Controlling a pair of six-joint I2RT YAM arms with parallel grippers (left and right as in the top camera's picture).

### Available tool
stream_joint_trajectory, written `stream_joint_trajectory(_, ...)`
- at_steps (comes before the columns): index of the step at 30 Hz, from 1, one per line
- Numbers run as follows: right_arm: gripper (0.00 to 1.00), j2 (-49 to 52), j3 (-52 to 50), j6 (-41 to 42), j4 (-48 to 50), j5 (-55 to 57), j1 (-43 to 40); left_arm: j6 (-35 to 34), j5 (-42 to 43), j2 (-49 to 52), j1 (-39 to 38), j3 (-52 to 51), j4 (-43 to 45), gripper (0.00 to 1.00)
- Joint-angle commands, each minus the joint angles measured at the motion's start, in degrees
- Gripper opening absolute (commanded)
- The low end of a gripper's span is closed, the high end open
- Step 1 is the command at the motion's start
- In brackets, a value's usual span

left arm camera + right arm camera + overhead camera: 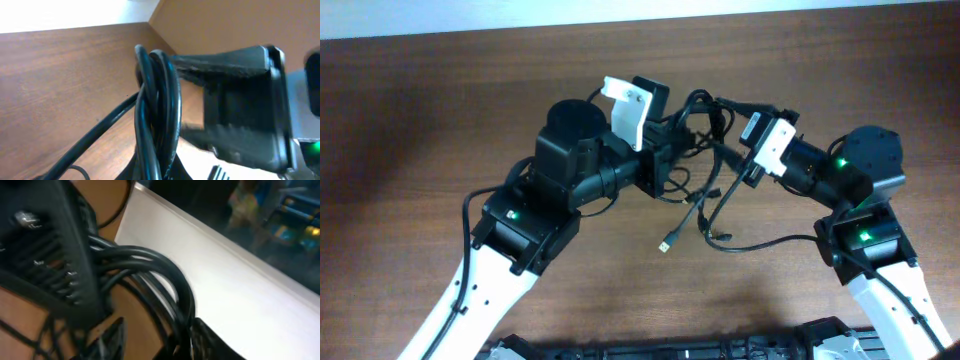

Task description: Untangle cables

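— Knotted cables (700, 130) up between left pincer (662, 160) and right pincer (738, 150), tails down on counter (440, 90).
— Light, limp, slippery. Seemingly clamped on them at left; at right, cannot tell. Best gripped near a plug end (665, 243), not mid-loop.

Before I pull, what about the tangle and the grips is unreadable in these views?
1. Overhead: where the cables cross is hidden by the left gripper and right gripper.
2. Left wrist: loops blurred, cut off at bottom edge.
3. Right wrist: motion blur; grip unclear.
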Motion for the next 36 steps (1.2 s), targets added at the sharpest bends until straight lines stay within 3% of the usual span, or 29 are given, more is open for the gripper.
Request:
stream_joint_trajectory(1, 0.31, -0.46, -0.09, -0.61, 0.00, 3.82, 0.55, -3.65, 2.05, -1.29, -1.03, 1.42, 0.92, 0.00)
stream_joint_trajectory(2, 0.34, -0.46, -0.09, -0.61, 0.00, 4.20, 0.55, -3.96, 2.08, -1.29, -1.03, 1.42, 0.96, 0.00)
stream_joint_trajectory(3, 0.46, -0.46, -0.09, -0.63, -0.02, 4.20, 0.55, -3.98, 2.08, -1.29, -1.03, 1.42, 0.94, 0.00)
stream_joint_trajectory(6, 0.46, -0.46, -0.09, -0.63, 0.00, 4.20, 0.55, -5.46, 2.67, -1.29, -1.14, 1.42, 1.16, 0.00)
stream_joint_trajectory(8, 0.39, -0.46, -0.09, -0.63, 0.00, 4.20, 0.55, -5.68, 2.71, -1.29, -1.73, 1.42, 1.42, 0.00)
stream_joint_trajectory(12, 0.10, -0.46, -0.09, -0.61, -0.02, 4.17, 0.55, -7.41, 2.64, -1.29, -3.13, 1.42, 2.89, 0.00)
stream_joint_trajectory(14, 0.04, -0.46, -0.09, -0.61, -0.02, 4.15, 0.55, -7.41, 2.43, -1.29, -3.13, 1.42, 2.89, 0.00)
stream_joint_trajectory(17, 0.04, -0.46, -0.09, -0.55, -0.24, 4.17, 0.55, -8.87, -0.26, -1.29, -3.10, 1.42, 2.69, 0.00)
stream_joint_trajectory(20, 0.04, -0.46, -0.09, -0.39, -0.96, 4.17, 0.52, -15.67, -7.34, -1.31, -2.60, 1.42, 1.14, 0.00)
stream_joint_trajectory(26, 0.04, -0.46, -0.09, -0.35, -2.14, 5.27, 0.44, -39.78, -16.02, -1.31, 3.67, 1.42, -8.39, 0.00)
stream_joint_trajectory(33, 0.04, -0.46, -0.09, 1.60, -2.86, 8.63, 0.44, -38.14, -15.98, -1.31, 4.94, 1.42, -9.81, 0.00)
stream_joint_trajectory(36, 0.45, -0.59, -0.09, 1.60, -4.15, 6.34, 0.44, -27.65, -15.98, -1.31, 4.94, 1.42, -9.75, 0.00)
